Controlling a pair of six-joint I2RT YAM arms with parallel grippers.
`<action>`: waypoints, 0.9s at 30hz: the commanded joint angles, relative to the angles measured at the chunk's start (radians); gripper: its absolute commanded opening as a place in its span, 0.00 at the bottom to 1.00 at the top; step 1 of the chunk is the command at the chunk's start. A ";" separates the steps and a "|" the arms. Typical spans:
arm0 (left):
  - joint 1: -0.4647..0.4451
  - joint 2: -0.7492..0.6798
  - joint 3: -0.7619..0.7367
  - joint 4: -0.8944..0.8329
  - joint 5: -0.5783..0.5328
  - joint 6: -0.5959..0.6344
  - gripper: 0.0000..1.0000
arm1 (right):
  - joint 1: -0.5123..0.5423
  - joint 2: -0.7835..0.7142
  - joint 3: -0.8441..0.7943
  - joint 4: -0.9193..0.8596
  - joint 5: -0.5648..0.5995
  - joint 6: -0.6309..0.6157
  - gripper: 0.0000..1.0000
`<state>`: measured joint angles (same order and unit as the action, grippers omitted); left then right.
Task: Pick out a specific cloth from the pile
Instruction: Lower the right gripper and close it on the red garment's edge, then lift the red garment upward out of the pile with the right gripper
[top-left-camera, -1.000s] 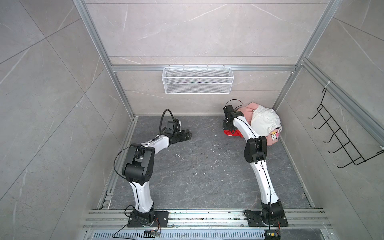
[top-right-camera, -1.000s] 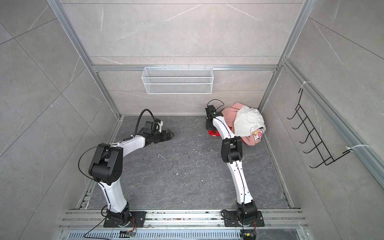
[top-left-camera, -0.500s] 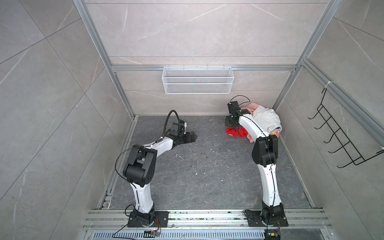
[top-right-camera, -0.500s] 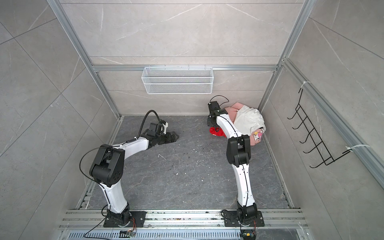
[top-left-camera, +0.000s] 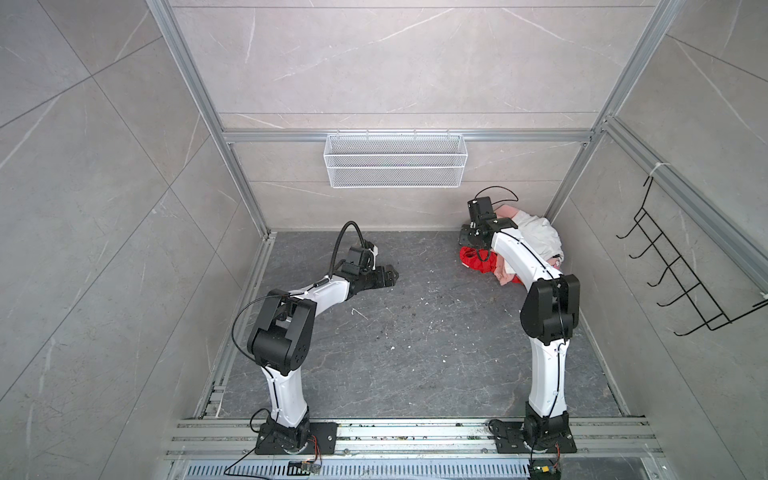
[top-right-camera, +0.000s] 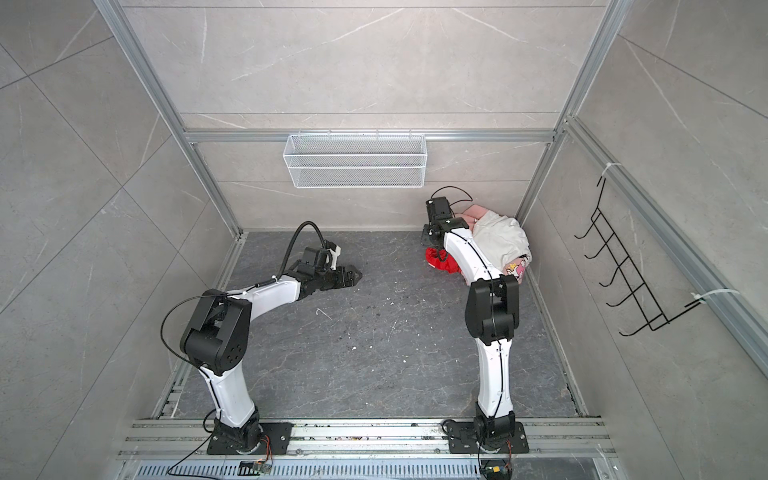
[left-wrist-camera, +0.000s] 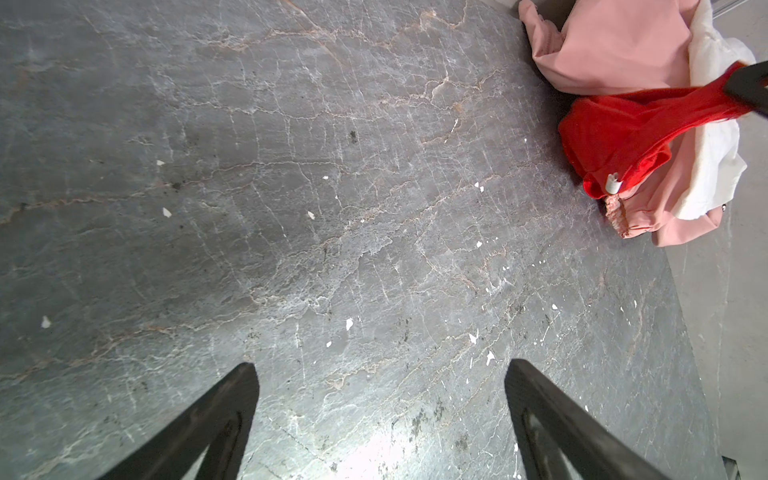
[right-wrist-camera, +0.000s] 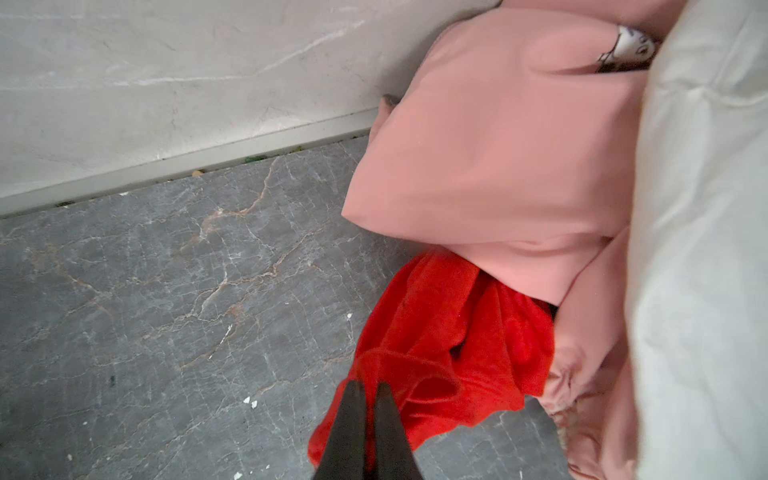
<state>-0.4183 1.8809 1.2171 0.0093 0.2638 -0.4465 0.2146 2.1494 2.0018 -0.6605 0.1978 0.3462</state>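
Left gripper (left-wrist-camera: 381, 368) low over bare tabletop (left-wrist-camera: 291, 208), jaws spread wide, well apart from the pile (left-wrist-camera: 623, 45). Farther back on the right, right gripper (right-wrist-camera: 369, 385) has its jaws pinched together on a fold of the cloth (right-wrist-camera: 457, 332); left wrist view shows the red fabric drawn into a taut strip up to the dark jaw tip. The cloth lies on the tabletop at the pile's near left side, partly tucked under the pink garment (right-wrist-camera: 498, 145), with the white garment (right-wrist-camera: 706, 249) heaped behind. Small white tag (left-wrist-camera: 612, 183) at the cloth's hem, too small to read. Cartoon print (top-right-camera: 517, 266) on the pink garment, only a corner shows, no text legible. In both top views the right arm hides the jaw tips and much of the cloth. Pile sits in the far right corner against the walls; wire basket (top-left-camera: 395, 166) hangs on the back wall
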 joint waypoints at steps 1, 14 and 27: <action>-0.009 -0.038 0.013 0.037 -0.002 -0.015 0.96 | 0.001 -0.077 -0.029 0.060 -0.002 0.019 0.00; -0.017 -0.040 0.019 0.032 0.000 -0.012 0.96 | -0.022 -0.144 -0.028 0.096 0.005 0.017 0.00; -0.019 -0.039 0.026 0.029 0.000 -0.012 0.96 | -0.046 -0.199 -0.001 0.116 0.021 0.003 0.00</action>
<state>-0.4324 1.8809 1.2171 0.0090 0.2638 -0.4492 0.1699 2.0277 1.9690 -0.5922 0.2005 0.3481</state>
